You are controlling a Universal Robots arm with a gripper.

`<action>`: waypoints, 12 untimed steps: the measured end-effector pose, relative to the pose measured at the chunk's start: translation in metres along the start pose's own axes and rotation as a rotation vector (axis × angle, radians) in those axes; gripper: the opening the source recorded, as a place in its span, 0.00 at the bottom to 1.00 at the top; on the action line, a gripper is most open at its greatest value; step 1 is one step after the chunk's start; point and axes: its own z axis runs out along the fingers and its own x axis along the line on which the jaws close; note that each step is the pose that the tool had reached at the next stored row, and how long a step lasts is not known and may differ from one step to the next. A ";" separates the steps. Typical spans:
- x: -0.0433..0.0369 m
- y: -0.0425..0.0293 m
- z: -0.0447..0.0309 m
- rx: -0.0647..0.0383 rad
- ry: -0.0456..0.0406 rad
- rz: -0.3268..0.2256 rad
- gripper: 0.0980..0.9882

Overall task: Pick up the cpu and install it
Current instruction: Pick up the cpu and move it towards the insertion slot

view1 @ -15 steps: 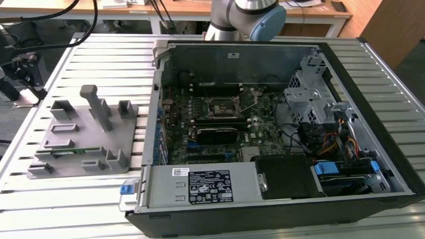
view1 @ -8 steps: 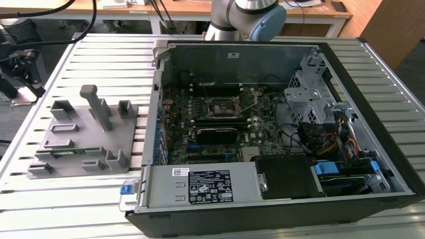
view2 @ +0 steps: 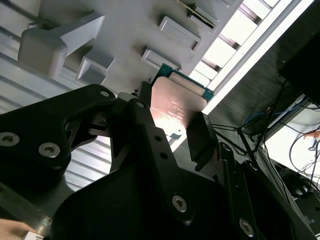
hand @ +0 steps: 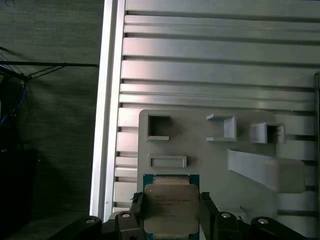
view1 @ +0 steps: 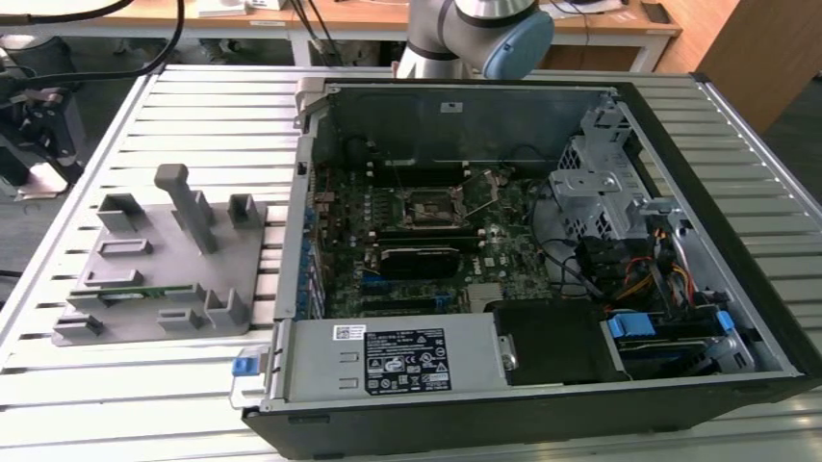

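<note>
The cpu (hand: 170,200), a flat square chip with a silvery top and a green rim, sits between my gripper's (hand: 171,207) two black fingers (hand: 137,210), which are shut on its opposite edges. The second wrist view shows the cpu (view2: 177,100) clamped in the gripper (view2: 172,122) the same way. It is held well above the grey holder plate (hand: 200,145) on the slatted metal table (hand: 210,60). In the exterior view the black square socket (view1: 430,207) with its metal frame lies on the motherboard inside the open computer case (view1: 719,173).
The grey holder plate (view1: 167,260) with raised posts and pockets lies at the exterior view's left, a narrow green strip (view1: 122,289) resting in it. The arm's base (view1: 475,38) stands behind the case. The table edge (hand: 107,100) drops to dark floor with cables.
</note>
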 end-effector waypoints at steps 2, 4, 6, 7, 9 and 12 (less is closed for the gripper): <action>0.0000 0.0002 -0.0018 0.000 0.0001 0.000 0.48; 0.0000 0.0003 -0.0036 0.000 0.0000 0.000 0.48; 0.0001 0.0004 -0.0048 0.000 -0.0001 0.000 0.48; 0.0001 0.0004 -0.0051 0.000 -0.0002 0.000 0.48; -0.0001 0.0005 -0.0055 0.000 0.0000 0.000 0.48; -0.0016 0.0004 -0.0057 0.000 0.0001 0.000 0.48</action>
